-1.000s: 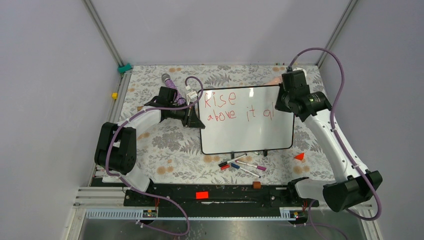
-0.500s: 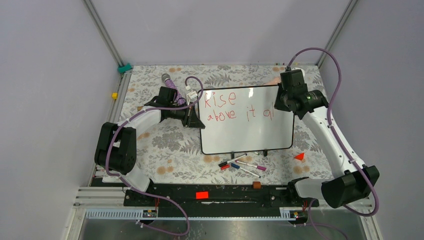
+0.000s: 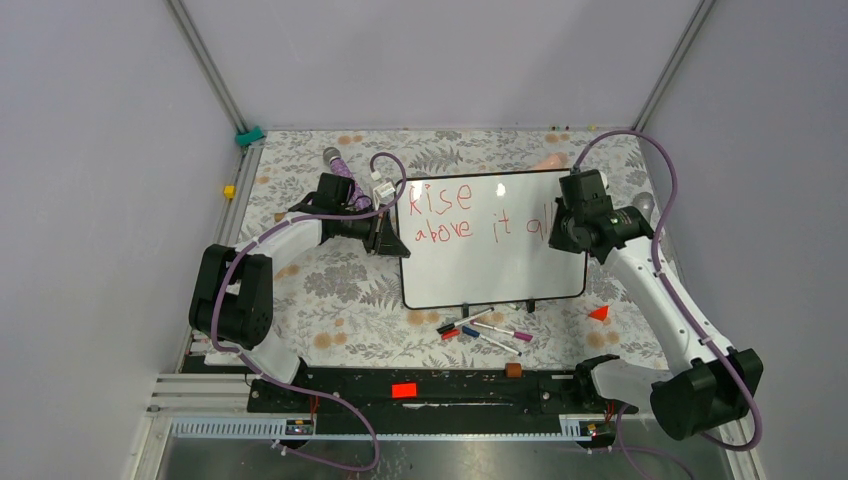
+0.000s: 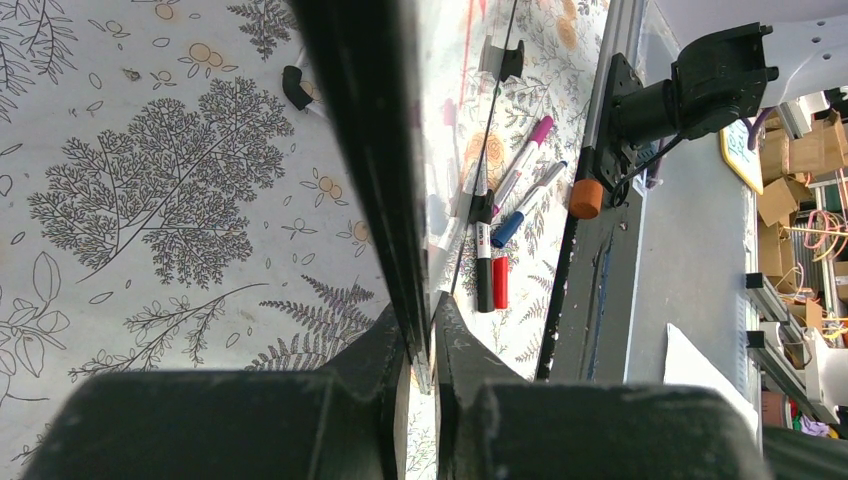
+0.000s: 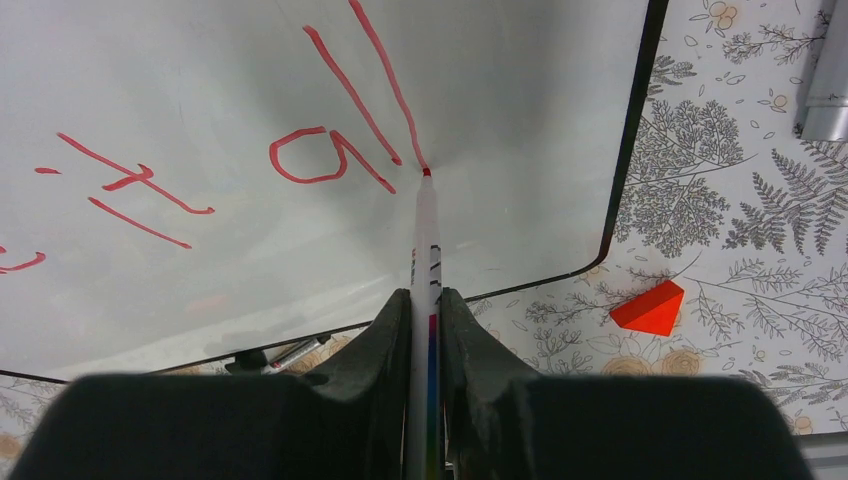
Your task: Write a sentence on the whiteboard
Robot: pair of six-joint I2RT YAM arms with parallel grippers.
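From above, the whiteboard (image 3: 490, 270) lies mid-table with the sentence (image 3: 480, 215) in red across its 12 o'clock half, reading "Rise above it all". The left gripper (image 3: 395, 240) is at the board's 9 o'clock edge and the right gripper (image 3: 560, 225) at its 3 o'clock edge, over the last letters. Loose pens (image 3: 485, 328) lie just off the 6 o'clock rim. The left wrist view shows that gripper's jaws nearly closed, pinching the board's black rim. This clamp should probably hold until the pen is clear. In the right wrist view the jaws are tight on a red marker (image 5: 426, 240), whose tip touches the board at the foot of the final "l", a stroke running off toward 11 o'clock. The writing looks complete, so lift the tip straight off without dragging, or it will leave a tail.
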